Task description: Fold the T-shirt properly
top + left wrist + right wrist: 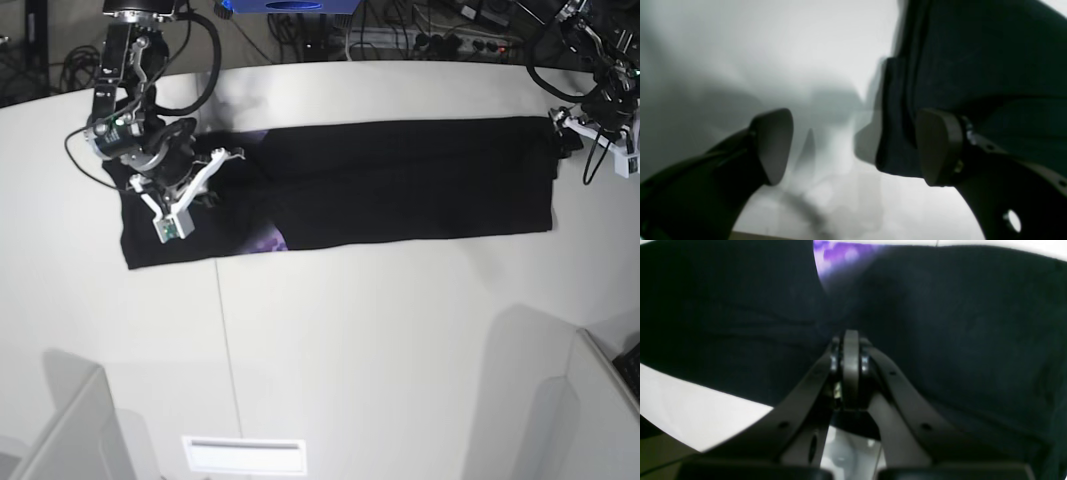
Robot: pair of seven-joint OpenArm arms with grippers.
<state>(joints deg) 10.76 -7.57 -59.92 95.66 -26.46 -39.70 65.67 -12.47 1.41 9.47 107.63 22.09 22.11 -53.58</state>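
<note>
The black T-shirt (400,180) lies as a long folded strip across the white table (380,330), with bits of purple print (270,240) showing near its left end. My right gripper (228,158) is above that left part. In the right wrist view its fingertips (850,340) are pressed together, and creases in the black cloth (940,323) run towards them. My left gripper (562,135) is at the strip's far right end. In the left wrist view it (857,146) stands open, and the T-shirt's edge (900,133) lies on the table below the right pad (937,146).
Cables and a blue box (290,5) crowd the table's back edge. Grey panels stand at the front left (60,430) and front right (590,400). A white slotted plate (245,455) sits at the front, and a seam (222,340) runs down the table.
</note>
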